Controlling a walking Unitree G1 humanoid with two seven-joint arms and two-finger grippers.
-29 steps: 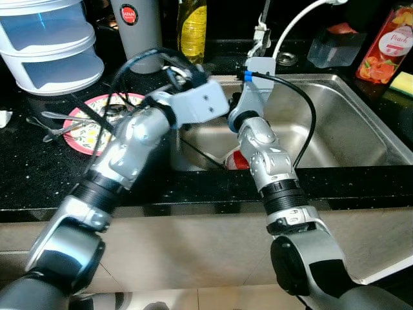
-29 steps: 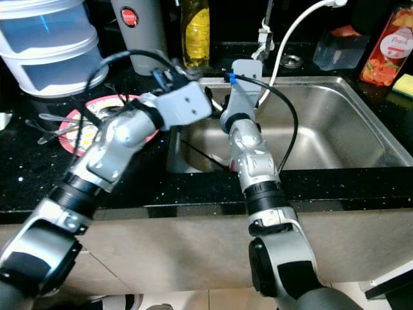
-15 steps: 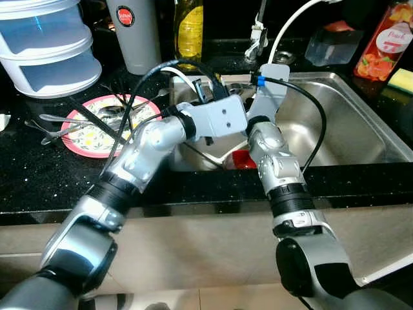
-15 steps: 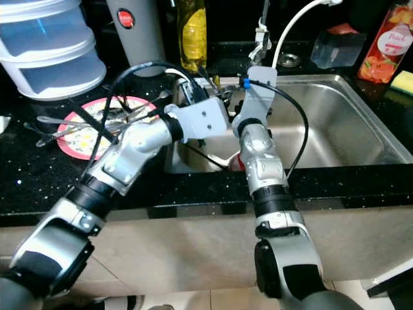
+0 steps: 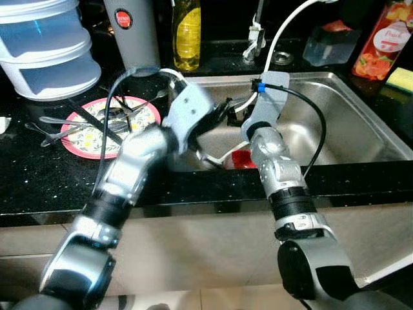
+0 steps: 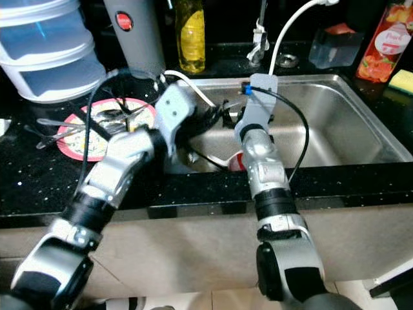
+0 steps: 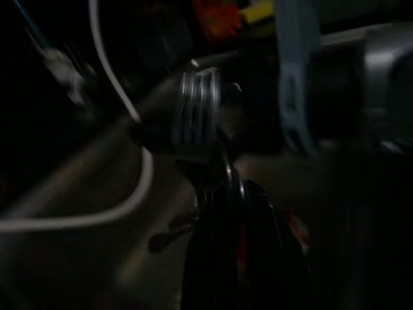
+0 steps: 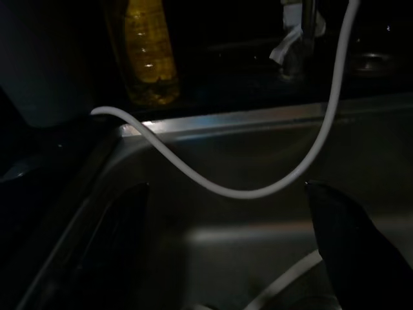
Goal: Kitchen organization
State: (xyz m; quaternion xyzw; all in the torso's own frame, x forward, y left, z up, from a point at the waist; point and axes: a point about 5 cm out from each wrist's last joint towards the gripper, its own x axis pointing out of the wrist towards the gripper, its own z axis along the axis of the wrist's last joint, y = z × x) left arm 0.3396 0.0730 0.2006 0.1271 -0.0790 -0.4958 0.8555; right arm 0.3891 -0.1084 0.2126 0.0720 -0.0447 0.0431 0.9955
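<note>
My left gripper (image 5: 222, 111) reaches over the left rim of the steel sink (image 5: 352, 126). It is shut on a metal fork (image 7: 197, 113), whose tines stick out past the black fingers (image 7: 226, 213). My right gripper (image 8: 227, 194) is held level above the sink, open with nothing between its fingers (image 8: 126, 239). Its wrist (image 5: 268, 97) stands just right of the left gripper. A pink flowered plate (image 5: 139, 113) with several utensils lies on the black counter left of the sink. A red object (image 5: 242, 159) lies on the sink floor near the front wall, partly hidden by my right arm.
A white hose (image 5: 284, 29) loops from the faucet (image 5: 255, 39) into the sink. A yellow oil bottle (image 5: 186, 35), a grey canister (image 5: 132, 32) and stacked clear tubs (image 5: 48, 48) line the back. A peach juice carton (image 5: 381, 42) and a yellow sponge (image 5: 401, 79) sit at the far right.
My left arm has swung from beside the plate to over the sink, and its gripper now points right across the basin. The right arm has shifted slightly.
</note>
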